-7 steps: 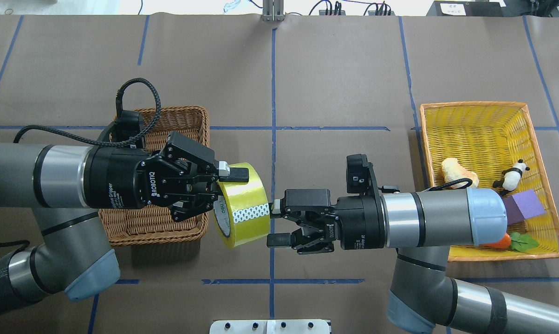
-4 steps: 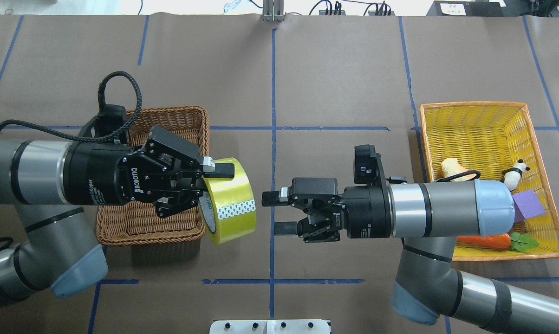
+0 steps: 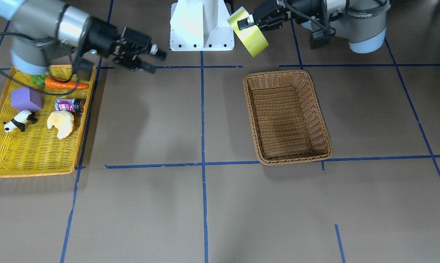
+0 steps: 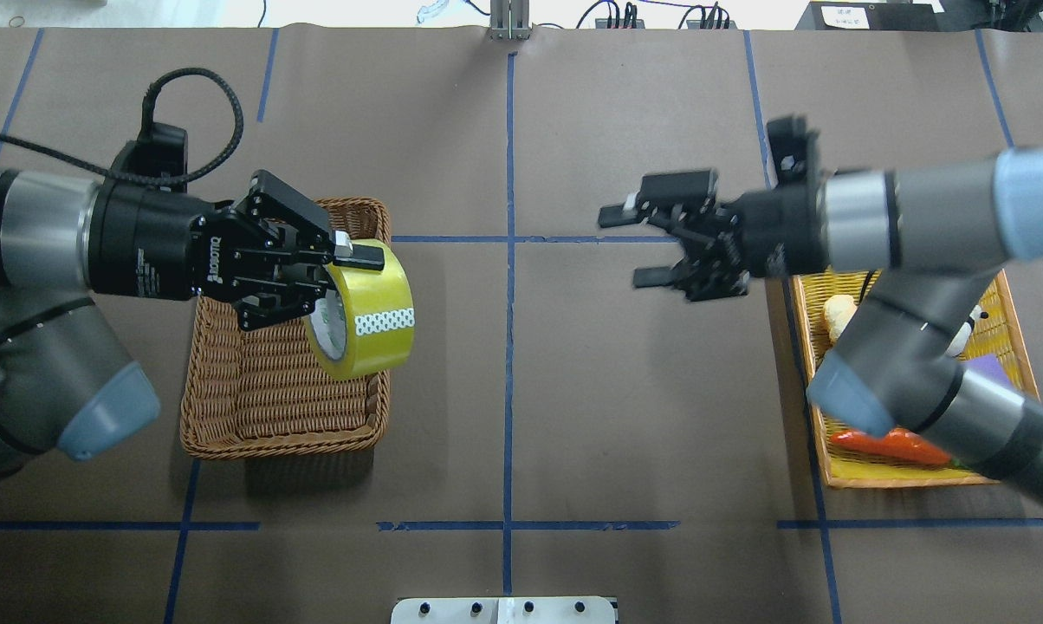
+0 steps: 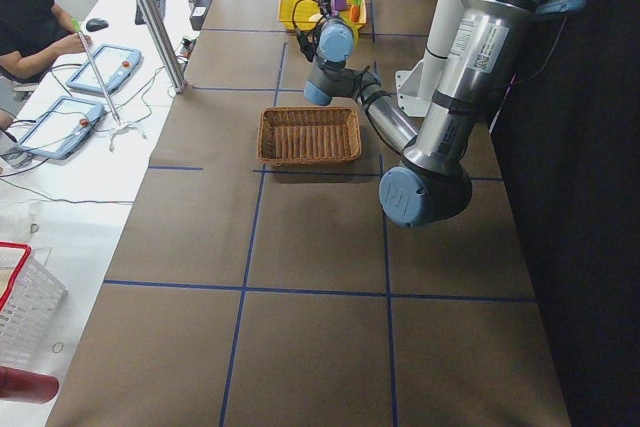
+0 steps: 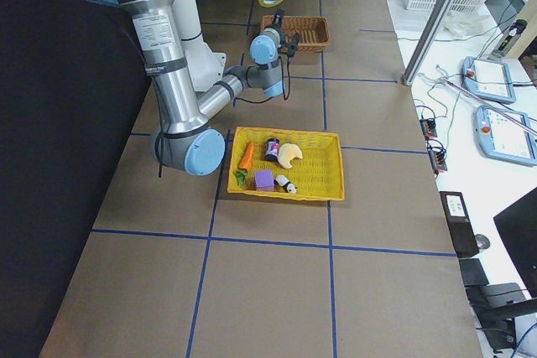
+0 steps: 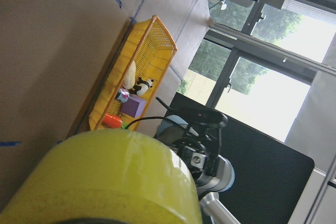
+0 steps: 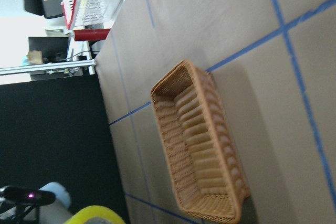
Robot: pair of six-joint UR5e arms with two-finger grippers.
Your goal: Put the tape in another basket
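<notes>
- In the overhead view the right arm covers much of the yellow tray (image 3: pixel 33 174). The lower finger of the left gripper (image 4: pixel 338 277) is hidden inside the roll's core.
- The tape (image 4: pixel 367 316) is a thick yellow-green roll with a pale core and a white patterned strip on its outer face.
- The left gripper pinches the roll's wall and holds it tilted in the air, by the side of the basket (image 4: pixel 279 447) toward the bench's middle.
- The right gripper (image 4: pixel 632 245) hangs spread and empty beside the tray.

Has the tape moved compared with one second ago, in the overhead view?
Yes. The tape, held by the left gripper, went from beside the basket to over its view-right rim.
</notes>
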